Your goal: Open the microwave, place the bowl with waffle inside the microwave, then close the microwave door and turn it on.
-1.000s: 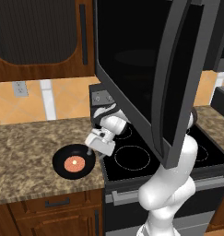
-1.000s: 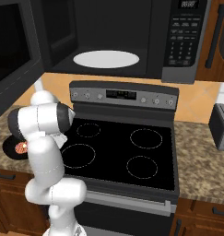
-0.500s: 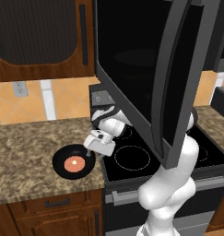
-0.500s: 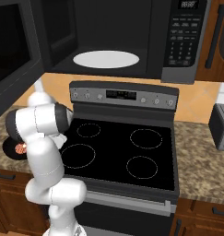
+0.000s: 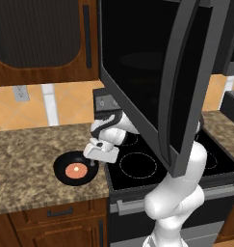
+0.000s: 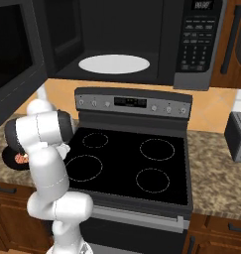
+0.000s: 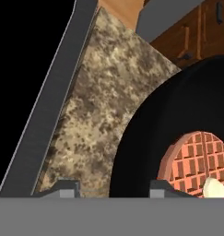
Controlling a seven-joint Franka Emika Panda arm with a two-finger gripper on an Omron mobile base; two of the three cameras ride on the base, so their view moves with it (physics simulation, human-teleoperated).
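The microwave (image 6: 193, 44) hangs above the stove with its cavity showing a white turntable (image 6: 113, 63). The microwave door (image 5: 147, 72) is swung wide open and juts out over the arm; it also stands at the left edge (image 6: 13, 54) of the right base view. The black bowl (image 5: 75, 169) rests on the granite counter left of the stove, with the waffle (image 5: 75, 170) in its centre. My gripper (image 5: 93, 163) is low at the bowl's right rim. In the hand view the gripper (image 7: 113, 190) is open, its tips on either side of the bowl (image 7: 164, 120) rim, beside the waffle (image 7: 196, 156).
The black glass-top stove (image 5: 142, 166) lies right of the bowl, its knob panel (image 6: 134, 102) behind. The open door overhangs the stove and my arm. A grey toaster (image 6: 238, 136) stands on the right counter. Wooden cabinets hang above the granite counter (image 5: 22, 159).
The hand has sunk a little toward the bowl's right rim. The bowl has shifted slightly left; the door and the base have not moved.
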